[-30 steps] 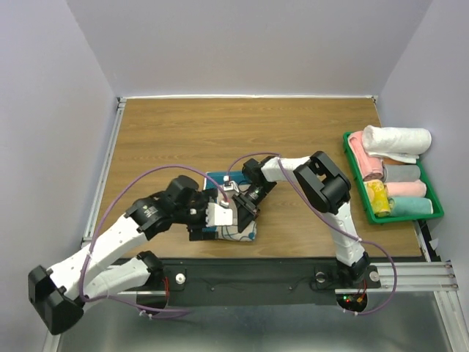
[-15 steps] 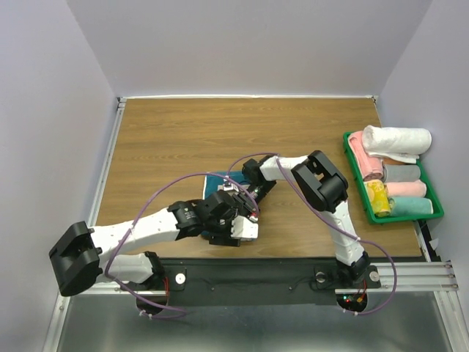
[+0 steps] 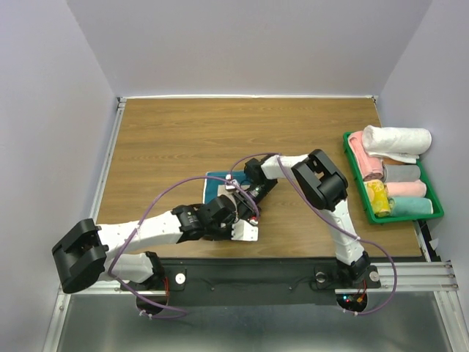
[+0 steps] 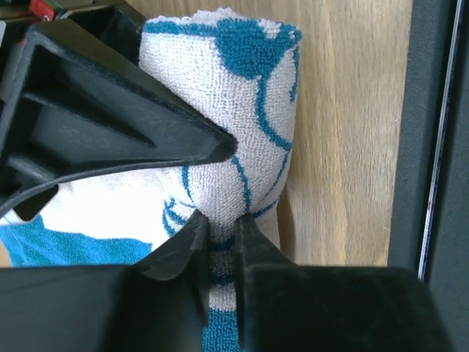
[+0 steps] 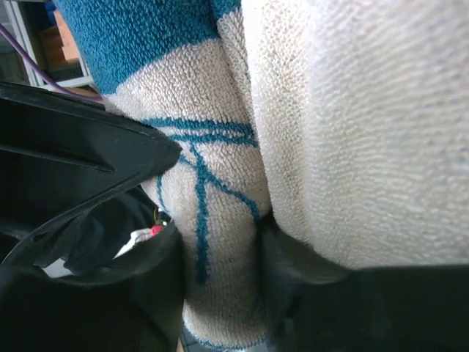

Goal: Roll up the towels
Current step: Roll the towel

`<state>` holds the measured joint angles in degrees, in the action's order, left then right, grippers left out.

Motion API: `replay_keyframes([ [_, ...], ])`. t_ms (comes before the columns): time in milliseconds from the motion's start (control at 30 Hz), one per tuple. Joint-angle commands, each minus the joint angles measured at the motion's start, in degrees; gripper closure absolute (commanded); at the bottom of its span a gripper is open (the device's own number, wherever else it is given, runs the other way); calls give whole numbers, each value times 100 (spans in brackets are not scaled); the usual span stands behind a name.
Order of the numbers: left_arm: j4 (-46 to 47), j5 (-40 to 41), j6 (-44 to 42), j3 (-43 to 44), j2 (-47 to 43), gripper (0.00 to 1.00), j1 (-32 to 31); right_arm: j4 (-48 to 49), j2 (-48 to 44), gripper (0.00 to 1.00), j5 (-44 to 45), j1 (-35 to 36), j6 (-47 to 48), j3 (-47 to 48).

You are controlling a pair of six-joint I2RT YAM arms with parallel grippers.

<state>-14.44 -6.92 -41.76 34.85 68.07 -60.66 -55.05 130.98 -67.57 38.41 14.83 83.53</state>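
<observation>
The towel lies near the table's front edge, its teal face showing at the far end and the near part rolled up. In the left wrist view the cream and teal roll lies on the wood alongside the black front rail, and my left gripper is shut on a pinch of it. My left gripper reaches in from the left. My right gripper comes down from behind. In the right wrist view a thick fold of the towel fills the gap of my right gripper, touching both fingers.
A green tray at the right edge holds several rolled towels, with a white roll on top. The black front rail runs just below the towel. Purple cables loop over both arms.
My left arm swung in from the left to the near end of the roll and its jaws closed on the cloth. The right gripper stayed on the towel.
</observation>
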Motion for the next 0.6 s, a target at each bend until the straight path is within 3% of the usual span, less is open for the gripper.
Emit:
replay_keyframes([
  [0,-1034,-29,150,-102,118,92,54,187,147,50,614,-395,11,-100],
  [167,-1553,-257,80,153,241,100,283,205,-37,48,394,-809,-94,-205],
  [367,-1789,-599,10,364,451,100,397,222,-204,46,359,-976,-200,-188],
  [567,-2379,-1285,-666,698,1058,100,783,205,-362,46,411,-985,-147,-39],
])
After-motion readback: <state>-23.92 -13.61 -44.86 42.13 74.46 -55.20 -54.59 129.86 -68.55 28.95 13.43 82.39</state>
